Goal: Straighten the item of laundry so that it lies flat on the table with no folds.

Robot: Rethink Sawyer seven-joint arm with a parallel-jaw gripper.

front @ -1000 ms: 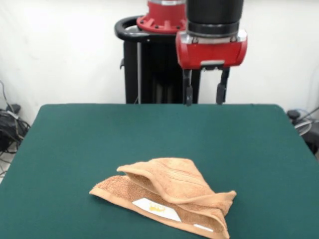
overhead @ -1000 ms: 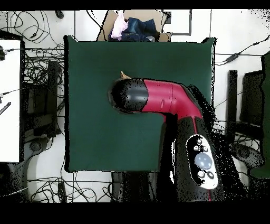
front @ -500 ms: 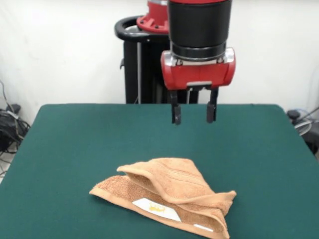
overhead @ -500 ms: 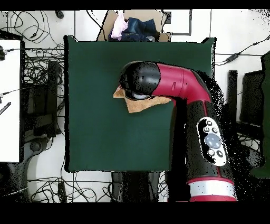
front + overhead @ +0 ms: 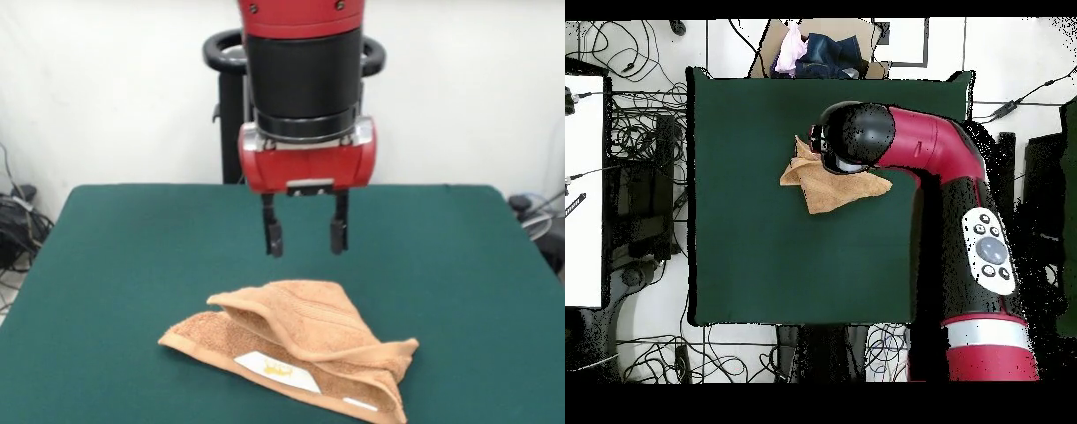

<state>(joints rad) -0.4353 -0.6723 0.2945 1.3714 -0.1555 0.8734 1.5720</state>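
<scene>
The item of laundry (image 5: 300,349) is a peach-orange towel, folded over itself in a rumpled heap near the front of the green table (image 5: 106,265), with a white label showing along its near edge. My gripper (image 5: 306,238) hangs open a short way above the heap's top fold, touching nothing. In the overhead view the towel (image 5: 833,190) sticks out from under the arm's head (image 5: 857,138), which hides the gripper there.
A cardboard box with clothes (image 5: 820,52) sits past the table's edge at the top of the overhead view. Cables (image 5: 18,221) lie on the floor to the left. A white desk (image 5: 583,190) stands beside the table.
The gripper has come down and moved to my right and toward the towel, from high near the far table edge to just above the heap. The towel has not moved.
</scene>
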